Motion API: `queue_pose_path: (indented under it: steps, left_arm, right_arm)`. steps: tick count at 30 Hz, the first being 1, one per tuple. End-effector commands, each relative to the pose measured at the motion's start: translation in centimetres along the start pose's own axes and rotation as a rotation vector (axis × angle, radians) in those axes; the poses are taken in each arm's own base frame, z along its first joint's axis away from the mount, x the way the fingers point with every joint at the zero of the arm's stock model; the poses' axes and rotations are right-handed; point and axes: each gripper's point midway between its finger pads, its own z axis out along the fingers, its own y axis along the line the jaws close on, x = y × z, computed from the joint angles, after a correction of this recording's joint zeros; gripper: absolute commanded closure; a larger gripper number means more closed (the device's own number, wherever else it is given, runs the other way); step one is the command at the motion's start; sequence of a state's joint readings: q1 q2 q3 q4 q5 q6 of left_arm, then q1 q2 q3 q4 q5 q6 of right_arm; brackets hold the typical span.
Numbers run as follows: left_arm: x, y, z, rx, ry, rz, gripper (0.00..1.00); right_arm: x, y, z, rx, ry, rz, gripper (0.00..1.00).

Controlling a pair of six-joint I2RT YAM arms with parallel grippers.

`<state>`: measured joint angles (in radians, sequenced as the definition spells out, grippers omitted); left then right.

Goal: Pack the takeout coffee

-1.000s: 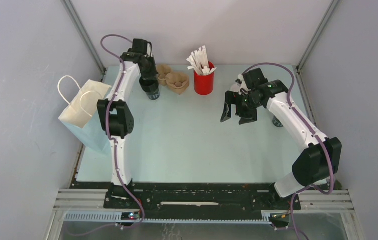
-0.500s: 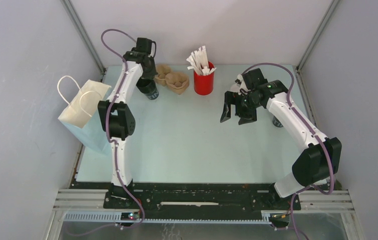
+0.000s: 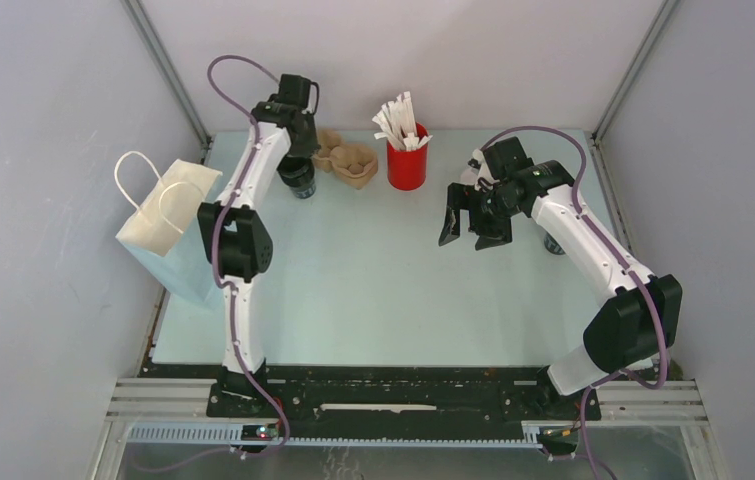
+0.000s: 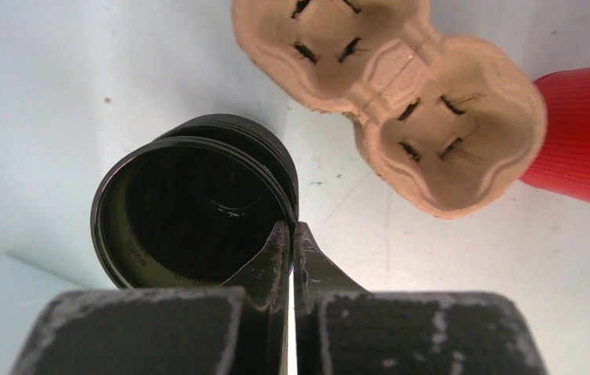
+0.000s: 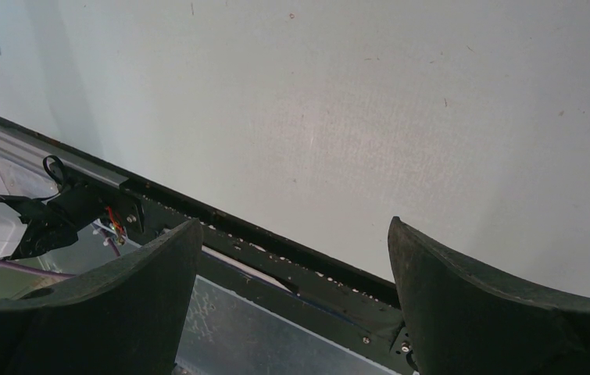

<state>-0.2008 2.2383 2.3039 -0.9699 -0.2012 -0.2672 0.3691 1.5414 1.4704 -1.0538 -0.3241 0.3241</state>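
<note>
**Coffee half hidden**

Your left tool (image 4: pixel 292 234), at 11 o'clock, is clenched on the rim of the lidless black cup (image 4: pixel 190 203); your right tool (image 5: pixel 293 226) hangs released, empty. The takeout coffee (image 3: pixel 553 244) seems to stand at 3 o'clock, its lid hidden under the right arm (image 3: pixel 593 240). Probably light, soft-walled: grip it gently below the lid.

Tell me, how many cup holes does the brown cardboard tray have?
2. One well sits near the black cup; the other is beside the red holder. None seem hidden.
</note>
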Motion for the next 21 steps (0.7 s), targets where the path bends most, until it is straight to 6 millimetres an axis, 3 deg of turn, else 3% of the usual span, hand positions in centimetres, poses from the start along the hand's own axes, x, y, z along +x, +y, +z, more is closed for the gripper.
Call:
queue_pose_path:
  steps: [1, 7, 9, 11, 15, 18, 21]
  left_arm:
    - [-4.1, 0.0, -3.9, 0.174, -0.079, -0.206, 1.00]
    - [-5.4, 1.1, -5.3, 0.067, -0.150, -0.130, 1.00]
    - [-5.3, 0.4, -5.8, 0.019, -0.177, -0.024, 1.00]
    - [-4.4, -0.2, -5.1, 0.020, -0.150, 0.025, 1.00]
    - [-2.6, -1.2, -3.4, 0.217, -0.033, -0.183, 1.00]
    - [-3.4, -1.3, -3.9, 0.240, -0.070, -0.202, 1.00]
    - [-4.2, -1.4, -4.2, 0.253, -0.085, -0.198, 1.00]
  right_arm:
    - [-0.3, 0.6, -0.2, -0.019, -0.020, -0.013, 0.03]
    - [-0.4, 0.7, -0.2, -0.022, -0.023, -0.019, 0.03]
    - [-0.4, 0.7, -0.2, -0.023, -0.021, -0.018, 0.03]
    - [-0.4, 0.7, 0.0, -0.028, -0.017, -0.018, 0.03]
    - [-0.6, 0.9, 0.2, -0.030, -0.017, -0.027, 0.03]
    - [-1.2, 1.3, 1.1, -0.053, -0.024, -0.029, 0.03]
    - [-3.5, 3.9, 2.4, -0.139, -0.063, -0.025, 0.03]
